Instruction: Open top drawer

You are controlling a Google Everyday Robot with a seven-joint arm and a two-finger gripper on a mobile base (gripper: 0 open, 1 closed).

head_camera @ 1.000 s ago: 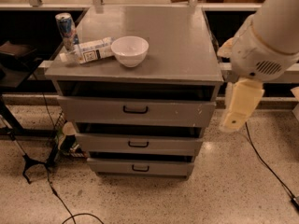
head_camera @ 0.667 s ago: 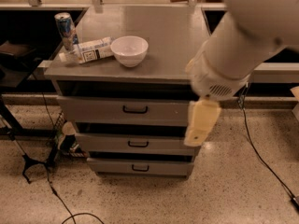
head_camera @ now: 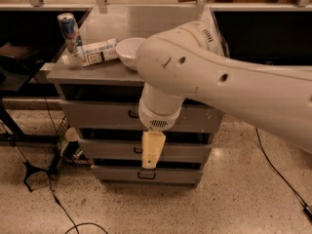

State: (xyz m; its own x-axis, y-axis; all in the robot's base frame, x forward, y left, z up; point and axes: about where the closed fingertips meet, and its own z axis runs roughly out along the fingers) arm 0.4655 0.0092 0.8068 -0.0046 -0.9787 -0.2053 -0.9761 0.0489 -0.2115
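Observation:
The grey metal cabinet (head_camera: 63,72) has three drawers. The top drawer (head_camera: 97,115) is the tallest, and its front sits pushed in under the cabinet top. Its black handle (head_camera: 132,114) shows only in part behind my arm. My white arm (head_camera: 204,77) crosses the view from the right. My cream gripper (head_camera: 151,151) hangs down from the wrist in front of the middle drawer (head_camera: 107,149), just below the top drawer's handle. The bottom drawer (head_camera: 117,173) is below it.
On the cabinet top stand a can (head_camera: 68,29), a lying white bottle (head_camera: 91,52) and a white bowl (head_camera: 126,51). A black stand (head_camera: 29,172) and cables lie on the floor at left. A black cable (head_camera: 282,172) runs at right.
My arm has swung left from the cabinet's right side across its front. The gripper now hangs before the middle drawer. The view has not moved.

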